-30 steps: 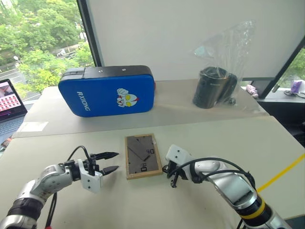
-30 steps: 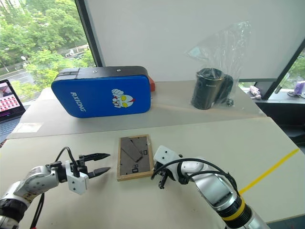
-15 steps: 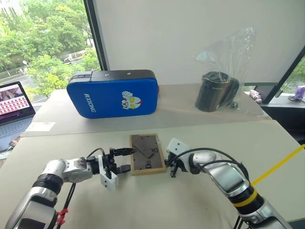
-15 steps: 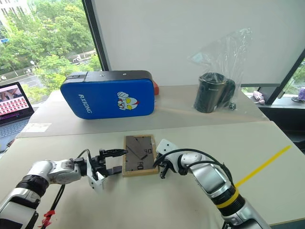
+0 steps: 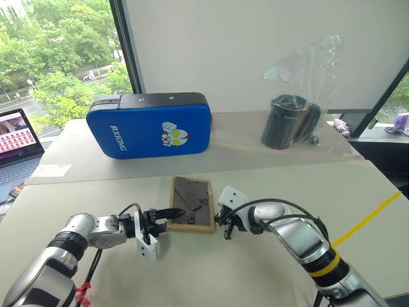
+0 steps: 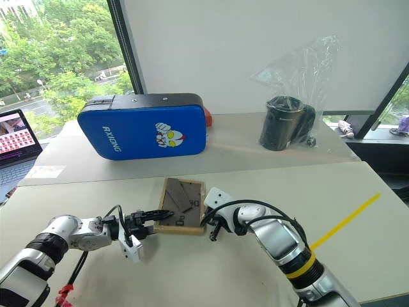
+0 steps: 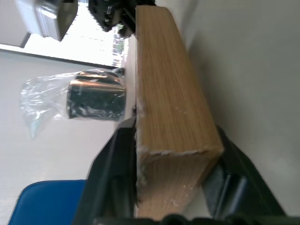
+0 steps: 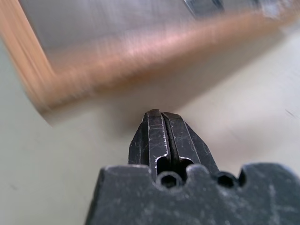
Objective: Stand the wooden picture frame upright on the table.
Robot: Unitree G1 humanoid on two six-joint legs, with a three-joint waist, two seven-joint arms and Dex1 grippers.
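From my seat the table [image 5: 192, 281] takes up most of the lower half of the head view, a wide beige top with a second beige surface butted up behind it. On that back surface, upper left of centre, stands the blue pad [image 5: 150, 125], and to the upper right a black cylinder in a clear plastic bag [image 5: 289, 120]. A laptop [image 5: 16, 135] peeks in at the far left edge, with big windows and green trees behind it, and a yellow strip [image 5: 367, 220] runs across the table at right.

My left arm comes in from the lower left, forearm low over the table, pointing right. The left gripper [image 5: 171, 216] is clamped on the near left corner of the picture frame [image 5: 192, 212], one finger on each face in the wrist view. The frame sits centre of the table, back side up, its left edge looking slightly lifted.

My right arm bends in from the lower right. The right gripper [image 5: 225, 231] is pinched shut on nothing, tip angled down just beside the frame's right edge.
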